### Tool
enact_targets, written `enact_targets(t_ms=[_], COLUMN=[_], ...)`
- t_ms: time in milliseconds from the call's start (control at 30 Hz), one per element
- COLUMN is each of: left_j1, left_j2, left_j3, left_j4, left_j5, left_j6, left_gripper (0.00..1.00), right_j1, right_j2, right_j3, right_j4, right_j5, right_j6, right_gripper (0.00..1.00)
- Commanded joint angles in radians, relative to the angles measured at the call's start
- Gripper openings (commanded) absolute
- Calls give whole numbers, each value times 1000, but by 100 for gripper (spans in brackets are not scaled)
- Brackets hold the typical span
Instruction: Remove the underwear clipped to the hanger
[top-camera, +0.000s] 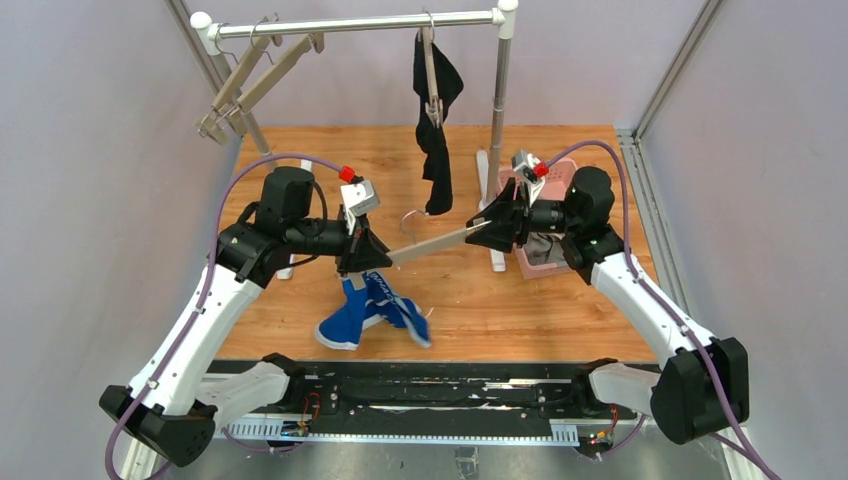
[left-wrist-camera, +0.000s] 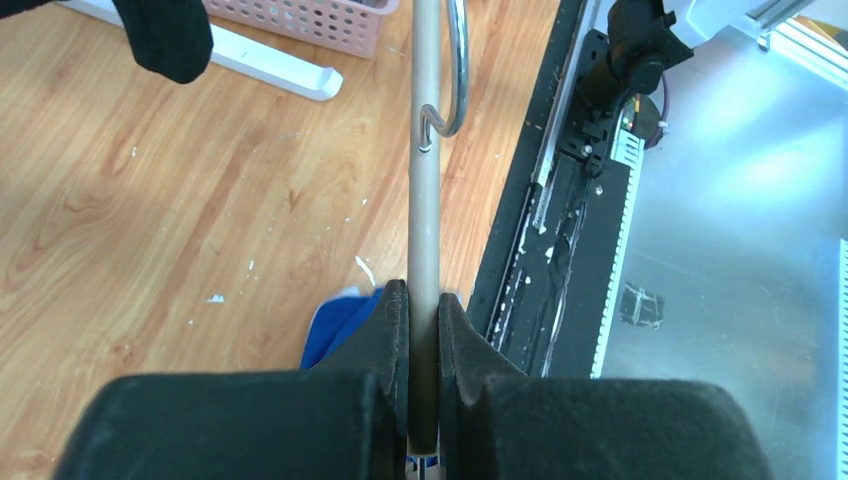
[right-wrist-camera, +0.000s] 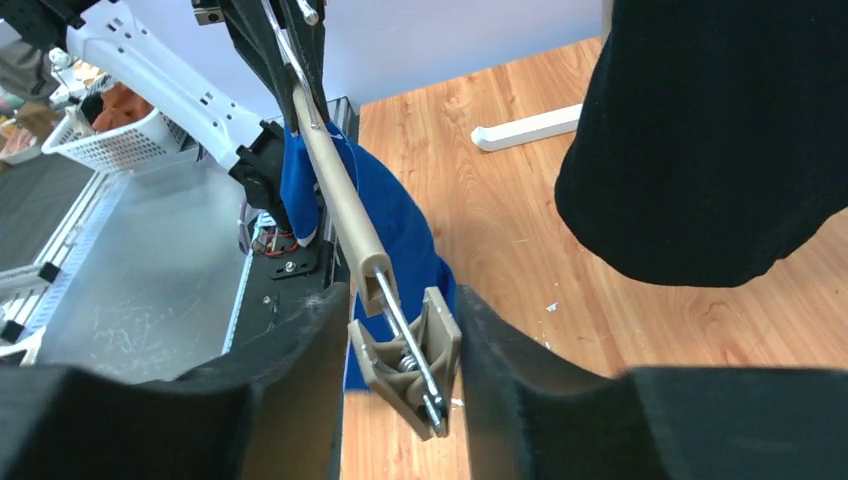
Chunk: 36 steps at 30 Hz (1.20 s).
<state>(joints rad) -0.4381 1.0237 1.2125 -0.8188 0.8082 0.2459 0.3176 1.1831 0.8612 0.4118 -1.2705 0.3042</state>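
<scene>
The left arm holds a beige hanger (top-camera: 432, 243) level between the two arms above the wooden table (top-camera: 560, 310), the left gripper (top-camera: 362, 258) at one end, the right gripper (top-camera: 490, 228) opening around the other. Blue underwear (top-camera: 365, 312) hangs below the left end. Black underwear (top-camera: 437, 110) hangs from another hanger on the rail (top-camera: 360, 24), and a pink basket (top-camera: 545, 255) sits behind the right arm.

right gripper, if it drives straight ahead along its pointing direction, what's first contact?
Probably the hanger itself: its end clip already sits between the right gripper fingers, with the bar running ahead toward the left gripper. Blue underwear hangs just below that line.
</scene>
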Motion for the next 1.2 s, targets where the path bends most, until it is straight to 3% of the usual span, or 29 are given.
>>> enact_targets(t_ms=[0, 33, 67, 100, 267, 367, 567, 833, 1167], left_j1=[-9, -9, -9, -9, -9, -9, -13, -36, -87], left_j2=[-13, -14, -15, -16, -45, -54, -30, -13, -14], left_j3=[17, 22, 30, 37, 25, -5, -59, -123, -169], left_j4=[96, 96, 95, 98, 224, 338, 593, 826, 942], left_j5=[-3, -6, -10, -14, -35, -29, 32, 59, 31], left_j6=[-37, -38, -38, -41, -130, -205, -387, -551, -622], left_gripper=[0, 0, 0, 0, 0, 0, 0, 0, 0], right_j1=[18, 18, 18, 18, 19, 19, 81, 178, 188], right_j2=[-62, -81, -102, -124, -261, -328, -394, -350, -185], right_j3=[56, 60, 61, 59, -28, -144, -253, -256, -248], right_j4=[-88, -114, -138, -156, -167, -38, 96, 334, 773], right_j5=[118, 152, 188, 220, 448, 514, 617, 709, 743], right_j6=[-43, -55, -67, -77, -43, 59, 167, 205, 351], right_gripper=[49, 51, 67, 70, 70, 65, 75, 74, 74])
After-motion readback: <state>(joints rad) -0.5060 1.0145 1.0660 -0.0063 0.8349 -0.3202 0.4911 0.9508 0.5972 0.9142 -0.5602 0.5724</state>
